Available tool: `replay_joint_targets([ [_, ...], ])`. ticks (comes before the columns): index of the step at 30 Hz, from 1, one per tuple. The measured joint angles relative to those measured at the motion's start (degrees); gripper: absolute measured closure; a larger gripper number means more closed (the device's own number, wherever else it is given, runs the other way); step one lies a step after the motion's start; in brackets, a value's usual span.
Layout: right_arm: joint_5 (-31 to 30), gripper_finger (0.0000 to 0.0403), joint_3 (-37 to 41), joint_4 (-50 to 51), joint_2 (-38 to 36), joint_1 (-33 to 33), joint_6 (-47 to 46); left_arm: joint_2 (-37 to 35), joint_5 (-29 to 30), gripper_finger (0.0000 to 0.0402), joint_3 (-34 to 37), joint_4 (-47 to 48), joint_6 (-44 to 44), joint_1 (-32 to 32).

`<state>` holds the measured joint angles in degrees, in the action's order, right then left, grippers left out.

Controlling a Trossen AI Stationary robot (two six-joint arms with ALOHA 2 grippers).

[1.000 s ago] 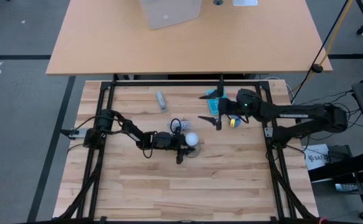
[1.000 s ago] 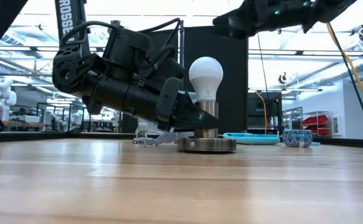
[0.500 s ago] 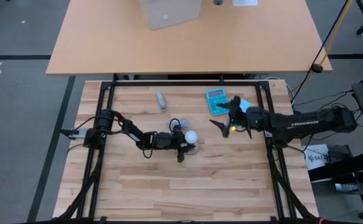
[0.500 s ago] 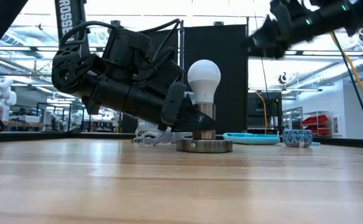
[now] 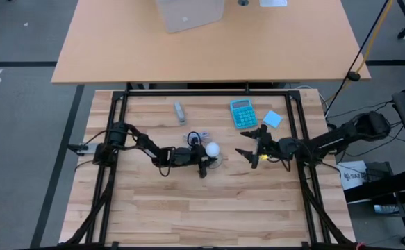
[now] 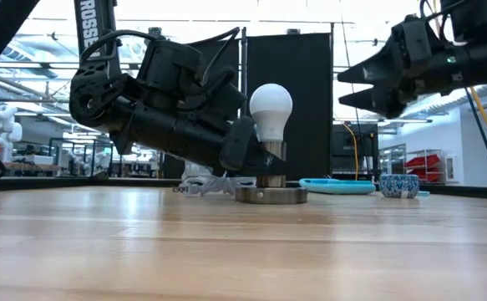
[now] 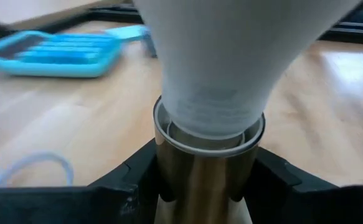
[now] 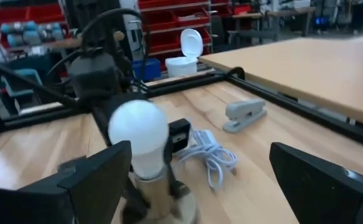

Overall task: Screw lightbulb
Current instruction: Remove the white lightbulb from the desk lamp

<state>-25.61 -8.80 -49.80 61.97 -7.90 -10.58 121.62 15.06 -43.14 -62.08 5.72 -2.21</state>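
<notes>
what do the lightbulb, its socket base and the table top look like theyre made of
Lightbulb: matt white frosted glass or plastic, evenly pale, no glare. Socket base: polished metal, silvery-brassy with reflections; the left pincer clamps its sleeve. Table top: light wood strips with visible grain and joints, satin finish.

White letters reading "ROSSE" run down the dark arm post (image 6: 85, 29) in the low view; nothing else legible
</notes>
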Motion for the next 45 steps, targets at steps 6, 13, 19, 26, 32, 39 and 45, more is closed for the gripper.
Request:
replay_joint_targets([
  [6, -0.06, 0.0028, -5.16, 0.60, 7.35, -0.09, 2.68, 0.00, 5.48, 0.0225, 0.00, -0.14, 0.39, 0.36],
  [13, -3.09, 0.0028, -12.42, -2.55, 19.98, -0.09, 2.20, 0.00, 6.02, 0.0225, -0.03, -0.14, 1.16, 0.58],
  [19, -3.39, 0.0028, -17.08, -9.94, 30.25, -0.63, 2.68, 0.00, 7.07, 0.0225, -0.08, 0.08, 1.40, 0.54],
  [26, -6.20, 0.0028, -22.19, -10.50, 37.04, -0.83, 3.09, -0.01, 7.24, 0.0225, -0.08, 0.08, 1.33, 0.54],
  [32, -6.48, 0.0041, -25.63, -12.15, 41.03, 0.12, 3.85, -0.07, 8.38, 0.0225, -0.10, 0.16, 1.31, 0.58],
  [39, -6.38, 0.0118, -26.18, -13.01, 41.92, 0.71, 4.99, -0.12, 8.43, 0.0225, -0.10, 0.70, 1.25, 0.58],
  [45, -6.03, 0.0151, -26.18, -12.92, 41.77, 0.90, 5.54, -0.17, 8.32, 0.0225, -0.12, 0.93, 1.16, 0.58],
])
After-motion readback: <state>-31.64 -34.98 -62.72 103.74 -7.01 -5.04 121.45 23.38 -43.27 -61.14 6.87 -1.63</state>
